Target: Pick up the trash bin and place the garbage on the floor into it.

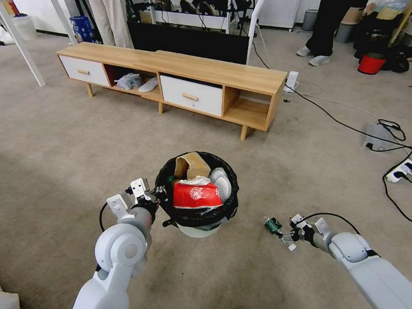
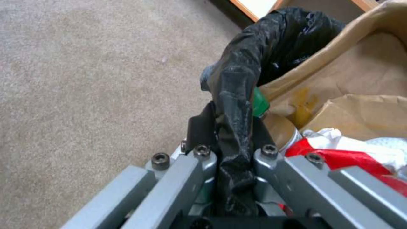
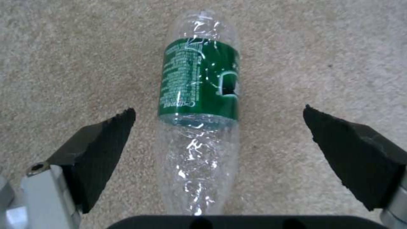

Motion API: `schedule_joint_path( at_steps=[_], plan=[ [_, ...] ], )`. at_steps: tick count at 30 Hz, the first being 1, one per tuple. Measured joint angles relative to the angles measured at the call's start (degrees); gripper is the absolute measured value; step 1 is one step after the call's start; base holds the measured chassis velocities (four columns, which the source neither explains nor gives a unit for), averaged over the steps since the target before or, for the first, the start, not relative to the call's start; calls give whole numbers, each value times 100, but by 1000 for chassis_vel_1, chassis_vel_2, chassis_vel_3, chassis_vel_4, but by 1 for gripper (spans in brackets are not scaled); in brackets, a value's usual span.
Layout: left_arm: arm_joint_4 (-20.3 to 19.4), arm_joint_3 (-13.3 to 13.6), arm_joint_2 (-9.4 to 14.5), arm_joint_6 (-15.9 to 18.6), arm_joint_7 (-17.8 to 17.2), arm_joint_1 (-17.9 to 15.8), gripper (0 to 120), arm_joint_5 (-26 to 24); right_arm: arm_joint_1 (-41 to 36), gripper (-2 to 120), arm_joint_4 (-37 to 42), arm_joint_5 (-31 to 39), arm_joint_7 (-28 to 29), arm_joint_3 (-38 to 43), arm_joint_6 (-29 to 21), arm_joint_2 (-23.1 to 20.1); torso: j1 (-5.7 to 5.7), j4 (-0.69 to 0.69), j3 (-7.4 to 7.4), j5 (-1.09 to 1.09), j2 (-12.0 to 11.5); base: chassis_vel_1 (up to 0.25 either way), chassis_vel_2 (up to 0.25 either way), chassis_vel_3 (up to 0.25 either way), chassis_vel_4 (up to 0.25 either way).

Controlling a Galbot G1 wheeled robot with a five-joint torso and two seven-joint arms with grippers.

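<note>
**Empty bottle lay between spread fingers, bin held at its rim**

The bottle (image 3: 198,111) lay flat on the carpet (image 1: 57,146), to the right of the trash bin (image 1: 197,193) and just in front of the right gripper (image 1: 293,235). That gripper's fingers (image 3: 100,143) were spread wide, one on each side of the bottle, touching nothing. The bottle's long axis ran straight away from the gripper, its narrow end pointing off; which end carried the cap could not be told. Clear, crinkled and apparently empty, it would likely be very light, thin-walled and easy to dent, and slick enough to squirt out of a hard squeeze. The green label band looked the best place to hold, across the width, where the wall seemed roundest and firmest.

The left gripper (image 1: 155,197) pinched the bin's near-left rim, fingers (image 2: 203,127) pressed together on the folded black bag (image 2: 237,95). The bin sat near the robot, already heaped with a brown paper bag (image 1: 193,166), a red wrapper (image 1: 196,195) and white tissue (image 1: 221,181). The soft liner could slip under load.
</note>
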Motion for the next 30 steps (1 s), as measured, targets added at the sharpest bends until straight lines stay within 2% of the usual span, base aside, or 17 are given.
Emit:
schedule_joint_path(
  at_steps=[13, 15, 16, 17, 18, 21, 22, 23, 24, 26, 27, 29, 30],
  plan=[
    [40, -8, 11, -4, 16, -16, 4, -5, 245, 100, -524, -126, 91, -148, 230, 259, 0, 0, 0, 0, 0, 0, 0, 0, 0],
    [52, -8, 5, -5, 20, -23, 4, -4, 272, 90, -560, -144, 164, -174, 236, 285, 0, 0, 0, 0, 0, 0, 0, 0, 0],
    [52, -8, 5, -5, 20, -23, 4, -4, 272, 90, -560, -144, 164, -174, 236, 285, 0, 0, 0, 0, 0, 0, 0, 0, 0],
    [57, -7, -2, -6, 21, -34, 4, -3, 285, 84, -586, -190, 120, -175, 275, 298, 0, 1, 0, 0, 0, 0, 0, 0, 0],
    [57, -7, -2, -6, 21, -34, 4, -3, 285, 84, -586, -190, 120, -175, 275, 298, 0, 1, 0, 0, 0, 0, 0, 0, 0],
    [78, -5, -7, -9, 23, -52, 4, 1, 289, 68, -603, -221, 51, -172, 324, 296, 0, 0, 0, 1, 0, 0, 0, 0, 0],
    [78, -5, -7, -9, 23, -52, 4, 1, 289, 68, -603, -221, 51, -172, 324, 296, 0, 0, 0, 1, 0, 0, 0, 0, 0],
    [84, -2, -12, -9, 23, -55, 4, 3, 289, 61, -605, -221, 23, -164, 333, 287, 0, 1, 0, 1, 0, 0, 0, 0, 0],
    [84, -2, -12, -9, 23, -55, 4, 3, 289, 61, -605, -221, 23, -164, 333, 287, 0, 1, 0, 1, 0, 0, 0, 0, 0],
    [95, 3, -28, -9, 23, -65, 4, 7, 286, 49, -614, -225, -36, -148, 367, 265, 0, 0, 0, 1, 0, 0, 0, 0, 0],
    [95, 3, -28, -9, 23, -65, 4, 7, 286, 49, -614, -225, -36, -148, 367, 265, 0, 0, 0, 1, 0, 0, 0, 0, 0],
    [96, 7, -30, -9, 24, -71, 4, 9, 281, 39, -617, -236, -79, -130, 387, 259, 0, 0, 0, 0, 0, 0, 0, 0, 0],
    [96, 7, -30, -9, 24, -71, 4, 9, 281, 39, -617, -236, -79, -130, 387, 259, 0, 0, 0, 0, 0, 0, 0, 0, 0]
  ],
)
